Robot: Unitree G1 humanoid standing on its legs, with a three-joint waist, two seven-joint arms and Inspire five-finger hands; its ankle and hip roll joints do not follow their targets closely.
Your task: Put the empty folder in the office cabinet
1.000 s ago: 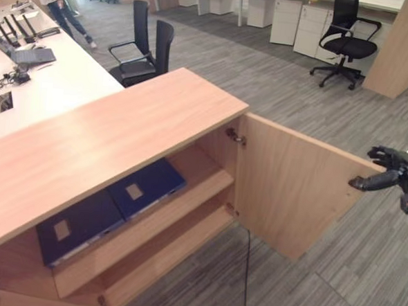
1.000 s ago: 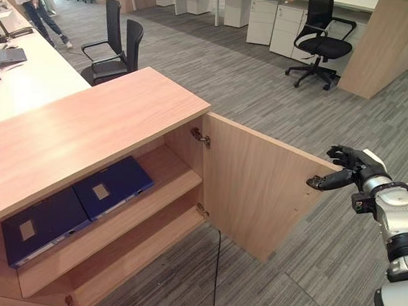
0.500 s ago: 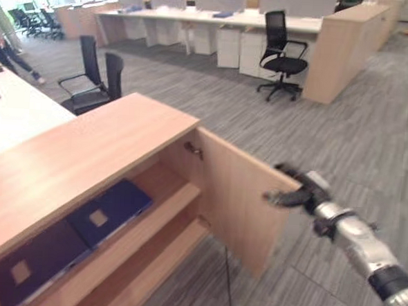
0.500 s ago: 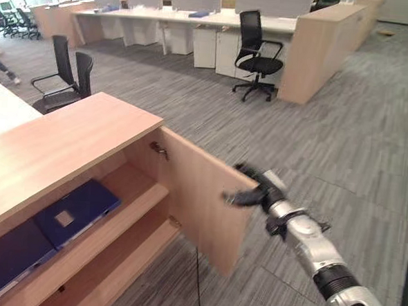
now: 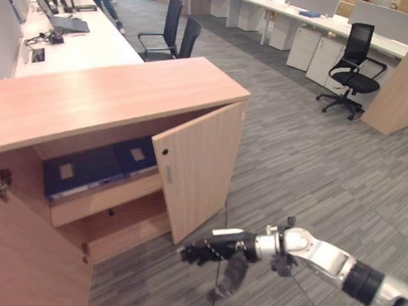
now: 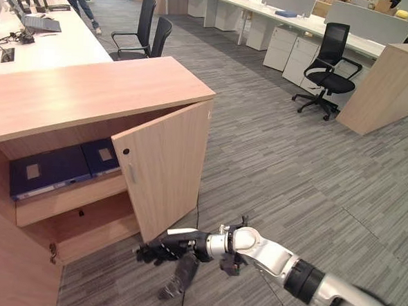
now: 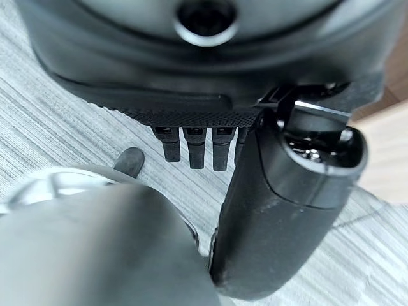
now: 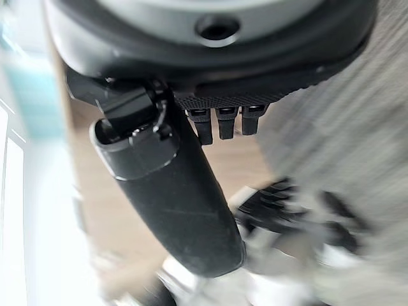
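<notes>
Cabinet door [image 6: 163, 171] now swung half closed — right hand [image 6: 162, 247] low beside it, fingers [image 6: 148, 251] loosely straight, holding nothing

I'm seeing my right arm [image 5: 329, 260] showing silver-grey with a black band, and my right hand [image 5: 208, 250] showing dark with a white cover along the back of the hand.

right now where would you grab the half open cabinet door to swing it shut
Probably the free edge of the cabinet door, the side away from the hinges, coming from the front with the right hand. That edge stands clear of the cabinet, and the small dark knob near the top sits just beside it.
</notes>
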